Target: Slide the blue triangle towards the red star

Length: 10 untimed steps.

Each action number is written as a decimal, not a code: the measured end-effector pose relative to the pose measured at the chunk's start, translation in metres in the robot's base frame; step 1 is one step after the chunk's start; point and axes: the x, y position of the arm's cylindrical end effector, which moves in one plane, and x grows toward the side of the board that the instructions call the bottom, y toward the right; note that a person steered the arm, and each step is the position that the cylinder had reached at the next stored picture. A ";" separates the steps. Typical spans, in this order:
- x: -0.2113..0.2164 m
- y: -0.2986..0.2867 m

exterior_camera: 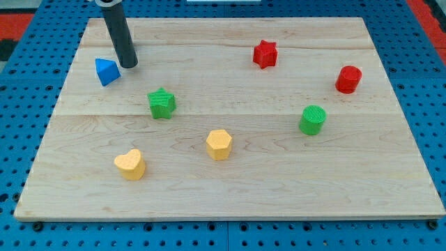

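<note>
Near the view's top left corner of the pale wooden board (pixel 230 202), the straight dark rod is coming down from the top edge, and my tip (pixel 129 65) is resting on the wood just to the right of the small blue triangle block (pixel 106 71), close beside it; whether the two are actually touching cannot be told. The rod is carrying no jaws and is holding nothing, only standing against the surface. The blue triangle is sitting near the board's left edge, well apart from the red star-shaped block (pixel 265 54), which is lying toward the view's top, right of centre. Further right, near the right edge, a red block of roughly cylindrical or hexagonal form (pixel 348 79) is standing, and below it a green ribbed cylinder (pixel 313 120) is sitting. A green star-shaped block (pixel 162 103) is lying below and to the right of the triangle. Toward the view's bottom, a yellow heart-shaped block (pixel 130 164) and a yellow block of roughly hexagonal form (pixel 219 144) are resting apart from each other. A blue perforated surface (pixel 21 104) is showing around the board.
</note>
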 end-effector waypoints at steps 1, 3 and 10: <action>0.000 0.002; -0.011 -0.071; -0.033 0.071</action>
